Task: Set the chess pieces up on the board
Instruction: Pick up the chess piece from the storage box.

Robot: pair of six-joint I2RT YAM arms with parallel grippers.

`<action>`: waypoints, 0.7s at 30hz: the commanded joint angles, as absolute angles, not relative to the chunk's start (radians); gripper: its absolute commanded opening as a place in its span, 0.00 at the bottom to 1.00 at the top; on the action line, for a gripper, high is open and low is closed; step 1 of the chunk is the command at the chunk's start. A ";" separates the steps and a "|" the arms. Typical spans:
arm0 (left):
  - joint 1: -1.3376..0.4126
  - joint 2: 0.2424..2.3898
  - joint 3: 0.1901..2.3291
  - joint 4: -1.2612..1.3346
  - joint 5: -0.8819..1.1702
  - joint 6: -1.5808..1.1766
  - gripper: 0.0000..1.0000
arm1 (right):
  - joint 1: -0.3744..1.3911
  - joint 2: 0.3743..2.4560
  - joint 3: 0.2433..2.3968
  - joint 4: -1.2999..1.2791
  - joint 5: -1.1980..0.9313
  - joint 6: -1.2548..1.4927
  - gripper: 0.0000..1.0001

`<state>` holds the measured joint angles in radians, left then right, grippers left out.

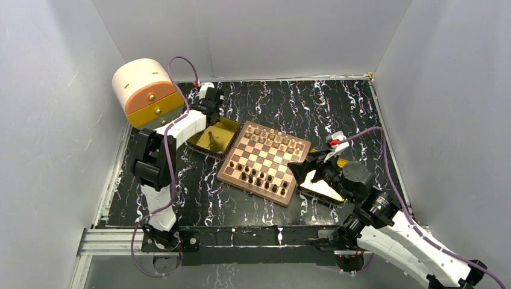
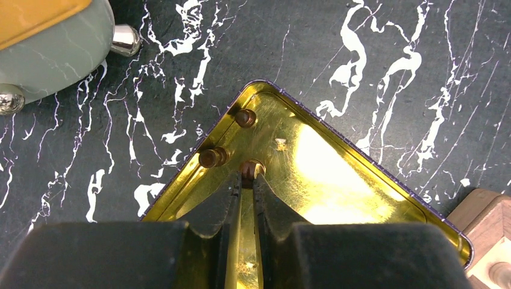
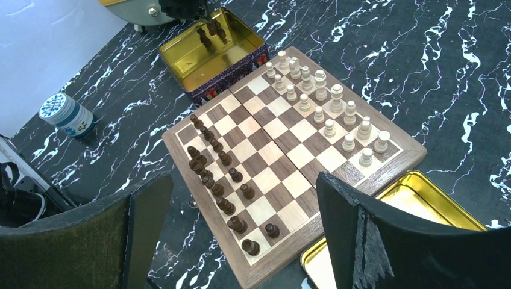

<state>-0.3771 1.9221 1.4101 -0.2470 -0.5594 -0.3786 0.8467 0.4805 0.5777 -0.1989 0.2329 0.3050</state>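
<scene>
The board [image 1: 265, 162] lies mid-table, with light pieces [image 3: 319, 90] in two rows on its far side and dark pieces [image 3: 211, 162] along its near side. My left gripper [image 2: 247, 180] reaches into the left gold tray [image 2: 337, 168]. Its fingers are closed to a narrow gap on a dark brown piece [image 2: 252, 170] at their tips. Two more dark pieces [image 2: 212, 158] lie in the tray's corner. In the top view the left gripper [image 1: 211, 105] is over that tray [image 1: 212, 137]. My right gripper [image 3: 241, 186] is wide open and empty above the board's right corner [image 1: 304, 170].
A second gold tray [image 3: 422, 205] sits beside the board's right corner under my right arm. A cream, orange and green drawer unit [image 1: 144, 90] stands at the back left. A small blue-and-white jar [image 3: 66, 114] stands left of the board. Grey walls enclose the table.
</scene>
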 commanded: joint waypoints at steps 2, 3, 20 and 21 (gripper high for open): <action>-0.382 1.854 1.391 -0.206 -0.525 -0.332 0.00 | 0.850 0.481 0.610 -0.151 0.242 0.318 0.99; -0.382 1.850 1.394 -0.207 -0.506 -0.329 0.00 | 0.851 0.483 0.611 -0.152 0.242 0.320 0.99; -0.385 1.544 1.351 -0.437 -0.194 -0.227 0.00 | 0.851 0.492 0.642 -0.176 0.245 0.327 0.99; -0.388 1.520 1.344 -0.459 -0.180 -0.232 0.00 | 0.851 0.492 0.644 -0.178 0.244 0.325 0.99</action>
